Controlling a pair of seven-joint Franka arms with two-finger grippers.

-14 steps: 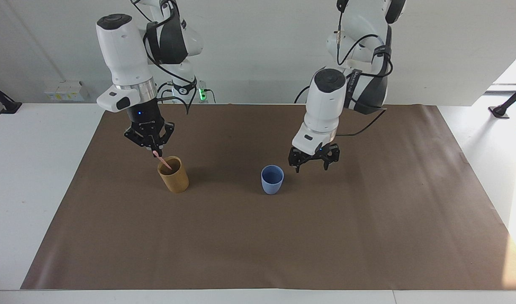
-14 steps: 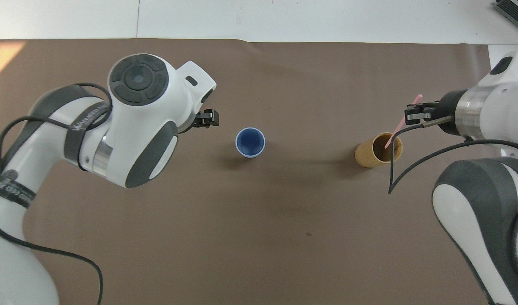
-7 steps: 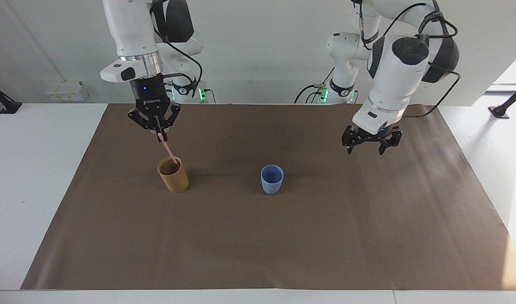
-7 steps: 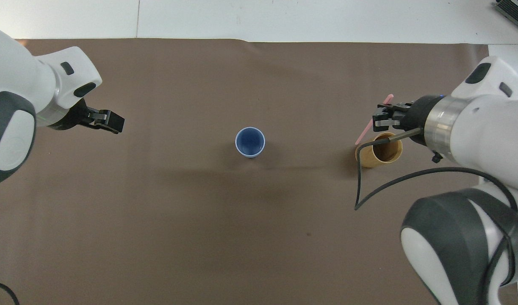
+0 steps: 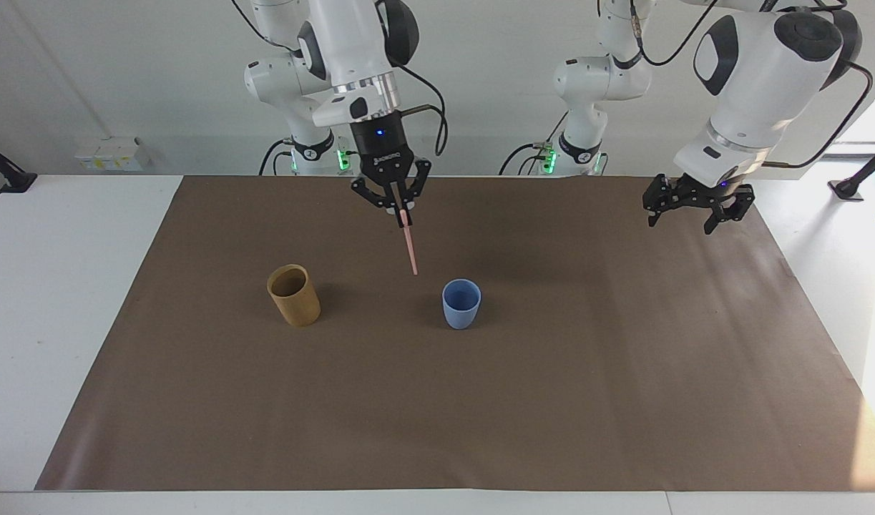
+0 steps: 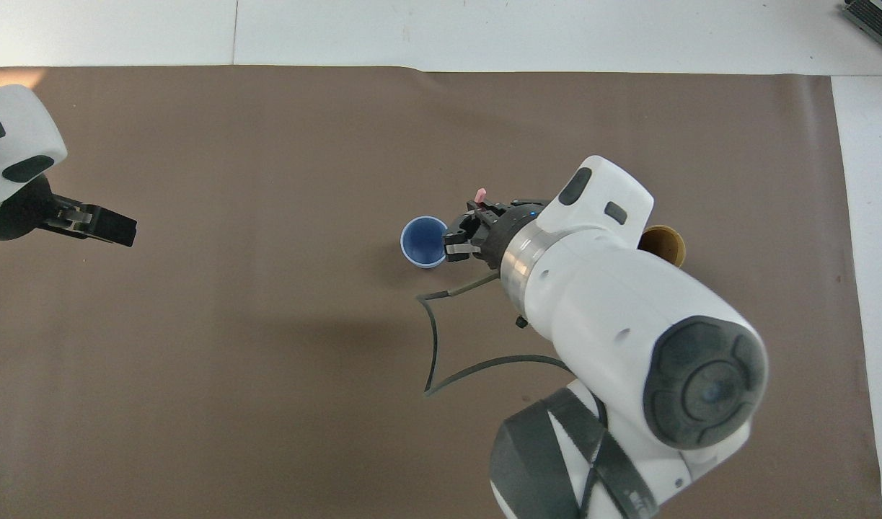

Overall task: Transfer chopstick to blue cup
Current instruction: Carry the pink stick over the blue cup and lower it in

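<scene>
My right gripper (image 5: pixel 401 213) is shut on the top of a pale pink chopstick (image 5: pixel 410 247). The stick hangs nearly upright in the air, its lower tip over the mat just beside the blue cup (image 5: pixel 461 304), toward the right arm's end. In the overhead view this gripper (image 6: pixel 456 238) sits at the edge of the blue cup (image 6: pixel 425 242), and only the chopstick's top end (image 6: pixel 480 193) shows. The blue cup stands upright with nothing showing in it. My left gripper (image 5: pixel 684 218) is open and empty, raised over the mat's edge at the left arm's end; it also shows in the overhead view (image 6: pixel 112 229).
A tan cylindrical cup (image 5: pixel 292 295) stands upright toward the right arm's end, level with the blue cup; the right arm half covers it in the overhead view (image 6: pixel 670 241). A brown mat (image 5: pixel 437 400) covers the white table.
The right gripper lifted the chopstick out of the tan cup and carried it across to beside the blue cup. The left gripper drew away from the blue cup toward its own end, rising.
</scene>
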